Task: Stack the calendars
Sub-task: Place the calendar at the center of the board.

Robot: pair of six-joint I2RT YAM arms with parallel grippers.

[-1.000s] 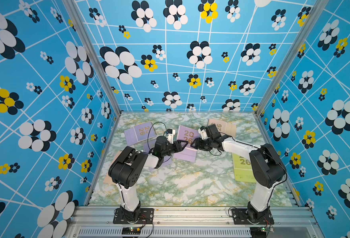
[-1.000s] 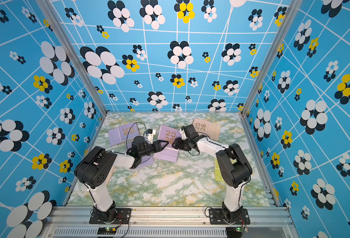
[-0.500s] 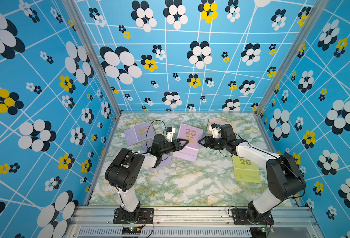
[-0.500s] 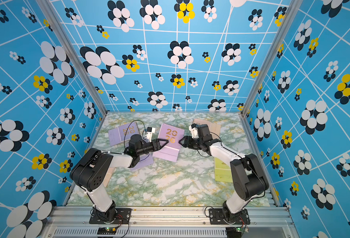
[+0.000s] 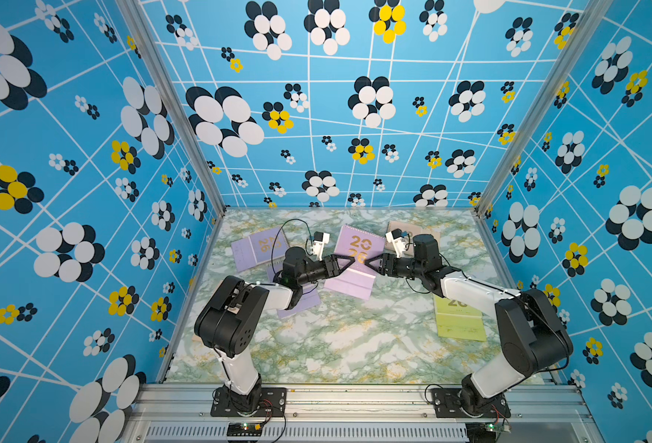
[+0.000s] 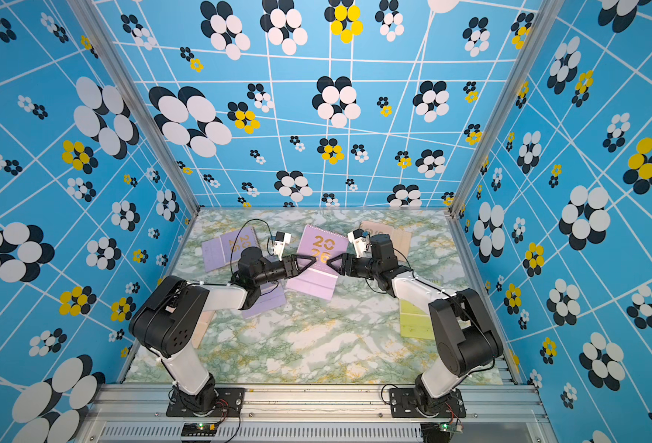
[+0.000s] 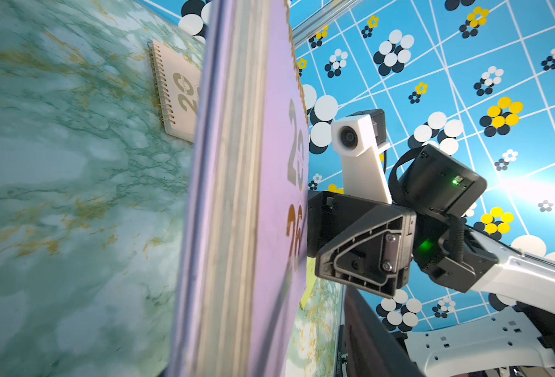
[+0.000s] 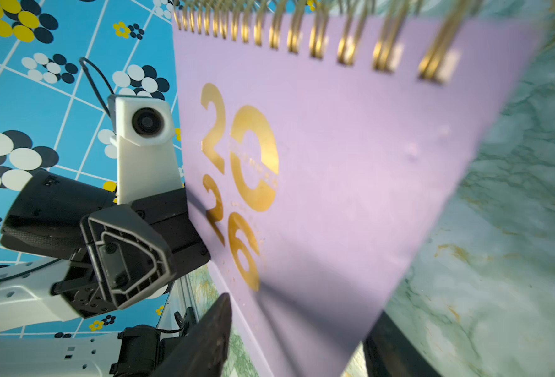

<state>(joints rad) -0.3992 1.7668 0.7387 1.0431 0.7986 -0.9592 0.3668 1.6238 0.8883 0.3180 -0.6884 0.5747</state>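
Calendars lie scattered on the marble-patterned table (image 5: 355, 345) and no pile shows yet, so the stacking looks to be at an early step. Nearest the arm bases, the yellow-green calendar (image 5: 460, 324) lies flat on the right, and a near peach calendar (image 6: 203, 326) peeks out beneath the left arm. Just beyond, a flat lavender calendar (image 5: 301, 305) lies partly under that arm's wrist. Past it, the middle lavender calendar (image 5: 355, 245) is raised and tilted between both arms. The left gripper (image 5: 345, 262) pinches one edge at a middling width. The right gripper (image 5: 370, 264) has its jaws either side of the opposite edge, but I cannot tell whether they clamp. The next move probably calls for carrying it level onto another calendar with the edges squared. Farthest back lie the far lavender calendar (image 5: 257, 249) and the far peach calendar (image 6: 399, 237). No container is in view.
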